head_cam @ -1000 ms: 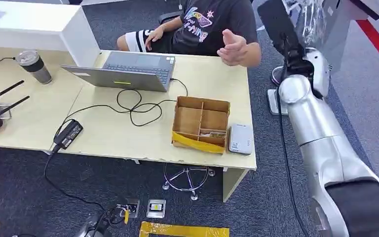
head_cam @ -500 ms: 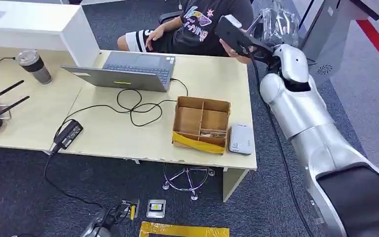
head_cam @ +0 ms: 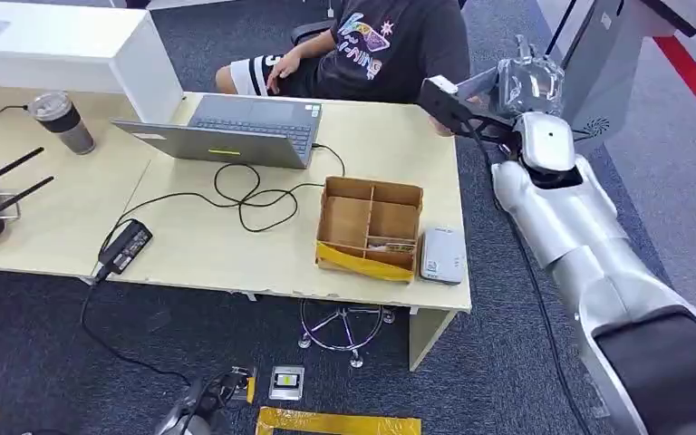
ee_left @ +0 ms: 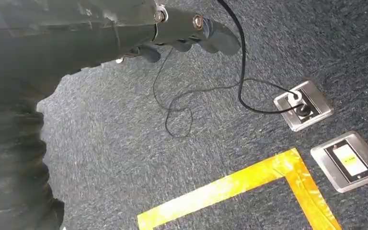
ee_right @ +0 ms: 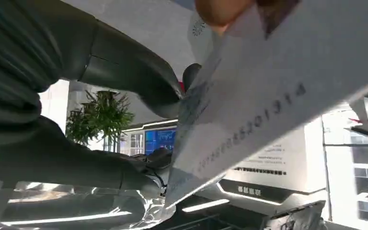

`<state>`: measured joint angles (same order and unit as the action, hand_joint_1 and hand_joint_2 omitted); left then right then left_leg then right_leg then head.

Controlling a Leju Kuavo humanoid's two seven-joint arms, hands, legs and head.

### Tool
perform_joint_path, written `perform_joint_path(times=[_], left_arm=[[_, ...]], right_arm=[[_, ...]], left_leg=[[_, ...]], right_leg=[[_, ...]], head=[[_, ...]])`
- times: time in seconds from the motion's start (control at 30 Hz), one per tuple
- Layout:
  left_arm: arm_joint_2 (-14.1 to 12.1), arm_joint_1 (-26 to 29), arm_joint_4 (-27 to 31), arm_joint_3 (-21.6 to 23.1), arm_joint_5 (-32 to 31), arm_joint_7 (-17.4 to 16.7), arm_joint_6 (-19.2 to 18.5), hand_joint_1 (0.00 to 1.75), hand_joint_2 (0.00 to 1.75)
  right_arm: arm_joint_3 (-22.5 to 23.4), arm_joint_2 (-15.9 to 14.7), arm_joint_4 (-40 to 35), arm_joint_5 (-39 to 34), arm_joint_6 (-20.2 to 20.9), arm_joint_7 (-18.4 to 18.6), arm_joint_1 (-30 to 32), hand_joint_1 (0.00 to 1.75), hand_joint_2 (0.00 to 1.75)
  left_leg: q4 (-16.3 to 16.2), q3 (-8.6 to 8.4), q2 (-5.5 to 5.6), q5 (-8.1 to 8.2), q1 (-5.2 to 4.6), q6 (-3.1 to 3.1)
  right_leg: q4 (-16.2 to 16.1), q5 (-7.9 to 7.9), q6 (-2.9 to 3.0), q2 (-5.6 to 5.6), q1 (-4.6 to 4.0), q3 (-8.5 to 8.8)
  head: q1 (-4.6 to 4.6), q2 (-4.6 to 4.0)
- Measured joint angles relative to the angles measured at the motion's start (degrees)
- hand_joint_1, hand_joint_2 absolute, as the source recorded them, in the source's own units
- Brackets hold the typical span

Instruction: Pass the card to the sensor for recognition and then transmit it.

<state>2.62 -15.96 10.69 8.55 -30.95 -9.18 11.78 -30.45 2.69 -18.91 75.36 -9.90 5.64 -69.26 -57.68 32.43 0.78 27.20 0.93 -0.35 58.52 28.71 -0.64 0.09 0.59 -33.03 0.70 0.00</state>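
The card (ee_right: 268, 96) — thin, stiff, probably slick — sits pinched at one edge by the right hand (ee_right: 139, 139), while a person's fingers (ee_right: 220, 9) touch its far edge.

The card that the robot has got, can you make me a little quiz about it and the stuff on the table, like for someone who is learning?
1. True or false: the card lies inside the cardboard box.
2. Pick one: what sits right beside the cardboard box, at the near corner of the table? A) a white device B) a cup C) a laptop
3. Short answer: which of the robot's hands holds the card?

Key:
1. False. It is up in the air, held in a hand.
2. A, the white device.
3. The right hand.
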Motion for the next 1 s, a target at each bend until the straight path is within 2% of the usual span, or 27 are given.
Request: perform_joint_path(times=[0.03,0.07,0.1,0.33,0.73,1.0], left_arm=[[0.0,0.0,0.0,0.0,0.0,0.0,0.0,0.00,1.75],[0.1,0.0,0.0,0.0,-0.1,0.0,0.0,0.00,1.75],[0.2,0.0,0.0,0.0,-0.3,0.0,-0.1,0.00,1.75],[0.5,-0.1,0.0,0.0,-1.0,0.0,-0.5,0.00,1.75],[0.7,-0.2,0.0,0.0,-1.0,0.0,-0.5,0.00,1.75],[0.6,-0.2,0.0,0.0,-1.4,-0.6,-0.9,0.00,1.75]], right_arm=[[-0.2,-0.2,0.1,0.1,0.0,0.0,0.1,1.75,1.75],[-0.3,-0.4,0.2,0.2,0.0,0.2,0.2,1.33,1.75],[-0.4,-0.7,0.3,0.3,0.0,0.4,0.3,0.00,1.75],[-0.8,-2.5,0.8,0.6,-2.8,0.9,1.4,0.00,1.75],[-1.3,-3.6,0.8,0.6,-3.0,0.9,2.0,0.00,1.75],[-1.3,-4.3,0.8,-0.7,-10.4,-2.8,2.6,0.00,1.75]], left_leg=[[0.0,0.00,-0.01,0.00,0.00,0.00],[0.0,0.00,-0.01,0.00,0.00,0.00],[0.0,0.00,-0.01,0.00,0.00,0.00],[0.0,0.00,-0.02,0.00,0.00,0.00],[0.0,0.00,-0.01,0.00,0.01,0.00],[0.0,0.00,-0.01,0.00,0.00,0.00]], right_leg=[[0.0,0.00,0.00,0.00,0.00,-0.01],[0.0,0.00,0.00,0.00,0.00,-0.01],[0.0,0.00,0.00,0.00,0.00,-0.02],[0.0,0.00,0.00,0.01,0.00,-0.01],[0.0,0.00,0.00,0.01,-0.01,-0.01],[0.0,0.00,0.00,0.01,0.00,0.00]], head=[[-0.02,-0.02],[0.00,-0.02],[-0.02,0.00],[-0.02,0.00],[0.00,-0.02],[-0.02,-0.02]])
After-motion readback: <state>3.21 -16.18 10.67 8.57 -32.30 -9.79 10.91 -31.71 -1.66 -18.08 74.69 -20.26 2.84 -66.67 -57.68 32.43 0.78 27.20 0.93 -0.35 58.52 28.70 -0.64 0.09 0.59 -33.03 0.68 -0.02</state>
